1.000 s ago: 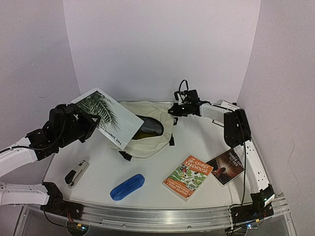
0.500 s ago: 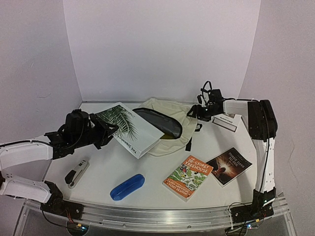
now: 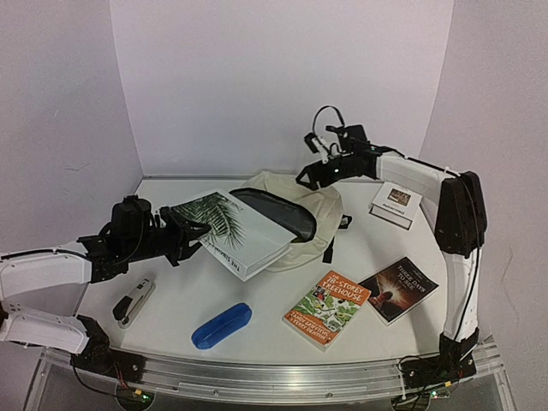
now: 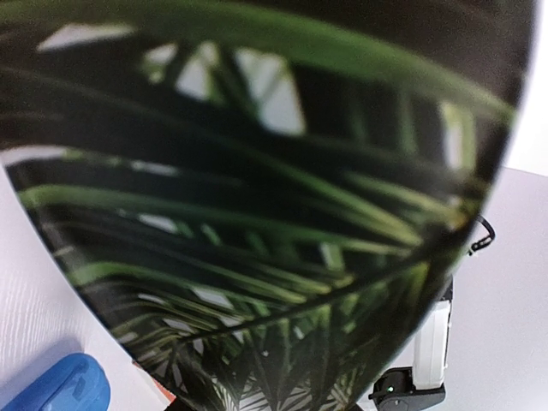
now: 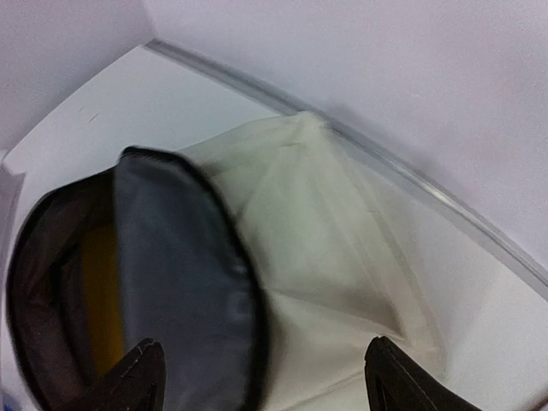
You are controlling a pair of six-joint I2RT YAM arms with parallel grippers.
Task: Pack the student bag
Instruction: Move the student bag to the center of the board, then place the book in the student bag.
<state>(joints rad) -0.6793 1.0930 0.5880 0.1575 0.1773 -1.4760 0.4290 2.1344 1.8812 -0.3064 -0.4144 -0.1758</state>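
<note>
The student bag [image 3: 318, 224], cream fabric with a dark-lined mouth [image 3: 278, 214] gaping toward the left, lies at the back middle of the table. My left gripper [image 3: 186, 231] is shut on the left edge of a white book with a palm-leaf cover [image 3: 235, 233]. It holds the book nearly flat, with the far end at the bag's mouth. That cover [image 4: 257, 214] fills the left wrist view and hides the fingers. My right gripper [image 3: 312, 175] hovers open over the bag's back edge. In the right wrist view its fingertips [image 5: 141, 377] straddle the bag's black rim [image 5: 248, 325] with nothing gripped.
A stapler [image 3: 134, 301] and a blue pencil case [image 3: 222, 324] lie at the front left. An orange book [image 3: 327, 308] and a dark book [image 3: 393, 289] lie at the front right. A small white box [image 3: 396, 204] sits at the back right, near the right arm.
The right gripper dragged the bag to the right, then opened, let go of its rim and rose toward the back. The left arm brought the palm book down and right to the bag's mouth.
</note>
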